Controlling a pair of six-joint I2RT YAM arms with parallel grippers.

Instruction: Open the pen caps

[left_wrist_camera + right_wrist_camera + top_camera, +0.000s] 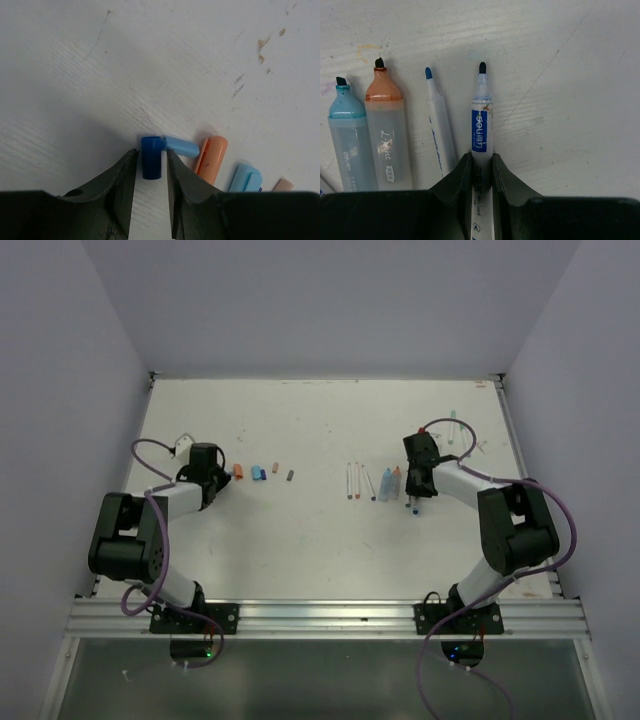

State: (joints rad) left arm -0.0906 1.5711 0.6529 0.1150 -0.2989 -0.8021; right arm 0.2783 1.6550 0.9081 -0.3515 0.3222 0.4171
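Lying near the left edge of the table (320, 430) between the barely spread jaws of the left gripper (151, 152), the blue cap (151, 164) is judged light, stiff and slippery, best pinched across its sides, while a pen (482, 125) is clamped by the right gripper (481, 161).

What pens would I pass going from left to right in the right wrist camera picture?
Light blue marker → orange marker → thin white pen with a blue tip → white pen with a dark tip and a blue label. All four have their caps off.
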